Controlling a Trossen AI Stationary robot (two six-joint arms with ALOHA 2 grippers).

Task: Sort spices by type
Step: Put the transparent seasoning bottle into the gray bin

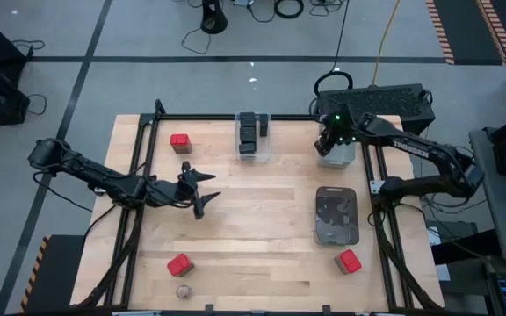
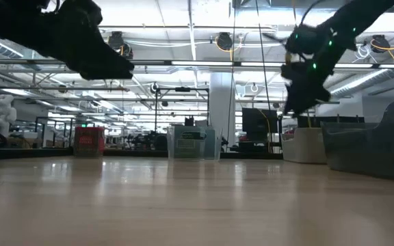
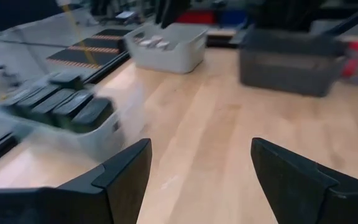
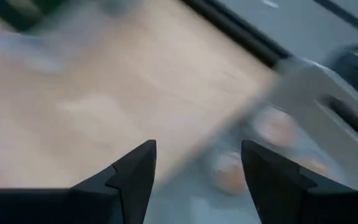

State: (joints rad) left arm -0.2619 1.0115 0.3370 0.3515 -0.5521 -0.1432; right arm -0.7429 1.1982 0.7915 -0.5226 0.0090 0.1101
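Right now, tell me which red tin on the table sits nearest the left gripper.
The far-left red tin, by the table's far edge. It lies just beyond the left gripper; the other two red tins sit along the near edge.

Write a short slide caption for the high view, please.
Right gripper open over white bin; left gripper open mid-table; red tins unsorted.

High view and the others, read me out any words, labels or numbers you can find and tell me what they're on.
None can be read.
Right arm: pale lettering along its side, too small to read.
Red tin: front label blurred.
Clear bin: dark label on its front, too small to read.
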